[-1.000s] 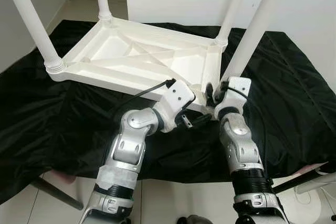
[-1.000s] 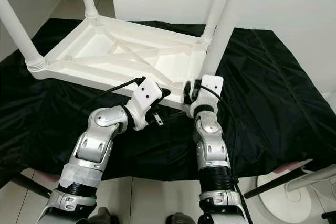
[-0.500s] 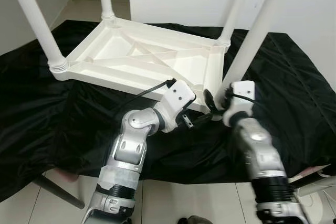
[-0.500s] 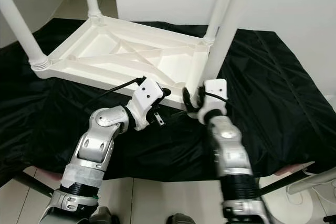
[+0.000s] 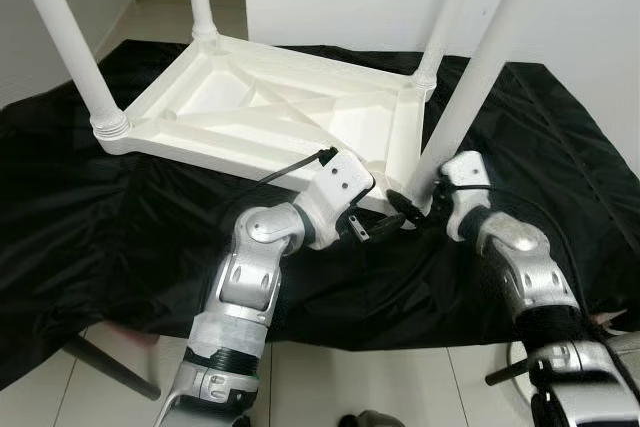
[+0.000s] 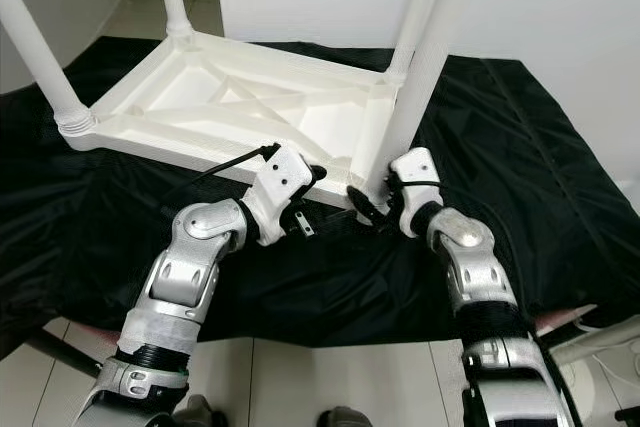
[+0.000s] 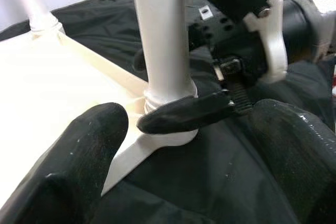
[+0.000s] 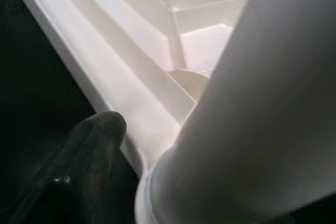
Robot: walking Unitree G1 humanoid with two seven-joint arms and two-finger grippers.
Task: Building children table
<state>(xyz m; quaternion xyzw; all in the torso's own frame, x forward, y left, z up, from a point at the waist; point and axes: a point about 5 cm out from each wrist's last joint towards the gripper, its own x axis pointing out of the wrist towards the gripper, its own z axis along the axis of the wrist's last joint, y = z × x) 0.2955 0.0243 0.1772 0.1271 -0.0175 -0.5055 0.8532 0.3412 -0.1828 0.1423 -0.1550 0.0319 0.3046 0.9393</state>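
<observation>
A white children's table [image 5: 250, 107] lies upside down on a black cloth, its legs pointing up. My right gripper [image 5: 412, 209] is open around the base of the near right leg [image 5: 480, 77], where the leg meets the corner socket. In the left wrist view one finger [image 7: 184, 115] of it lies across the leg's collar [image 7: 168, 95]. The right wrist view has that leg [image 8: 262, 103] close beside one finger [image 8: 89, 145]. My left gripper [image 5: 362, 230] stands open just left of that corner, at the table's near edge, holding nothing.
The black cloth [image 5: 100, 227] spreads wide around the table over a tiled floor [image 5: 350, 377]. Three other white legs [image 5: 70, 37] rise at the remaining corners. A white wall stands behind. A dark bar [image 5: 100, 367] lies at lower left and a white stand base [image 6: 560, 377] at lower right.
My right forearm has swung outward to the right while its gripper stayed at the base of the near right leg. The left arm has hardly moved.
</observation>
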